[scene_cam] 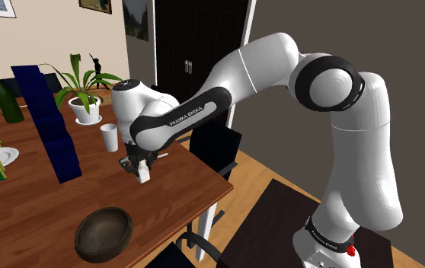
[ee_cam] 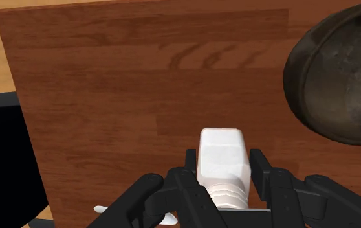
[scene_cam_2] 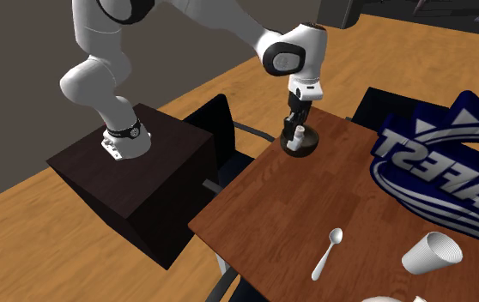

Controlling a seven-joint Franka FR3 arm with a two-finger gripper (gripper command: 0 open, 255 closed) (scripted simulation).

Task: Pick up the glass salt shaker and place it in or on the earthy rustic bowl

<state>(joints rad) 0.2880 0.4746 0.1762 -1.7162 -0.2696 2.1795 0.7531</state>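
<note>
Gripper (ee_cam: 223, 173): fingers part-closed and clasped on the salt shaker, pointing down at the table (ee_cam: 108, 84).
Salt shaker (ee_cam: 220, 149): drawn white. It is held by its ribbed upper part, with the body hanging below the fingertips. Judged lifted clear of the table, though the gap beneath is not plainly seen.
Bowl (ee_cam: 315, 91): dark, rough-surfaced and empty. It lies beyond the fingertips and off to one side of the gripper, apart from the shaker.
Spoon (scene_cam_2: 326, 253), white cup (scene_cam_2: 431, 253): both on the table, on the side of the gripper away from the bowl.
Done: grasp made, lift apparently made.
Left: carry the shaker over the bowl, lower it, release.
</note>
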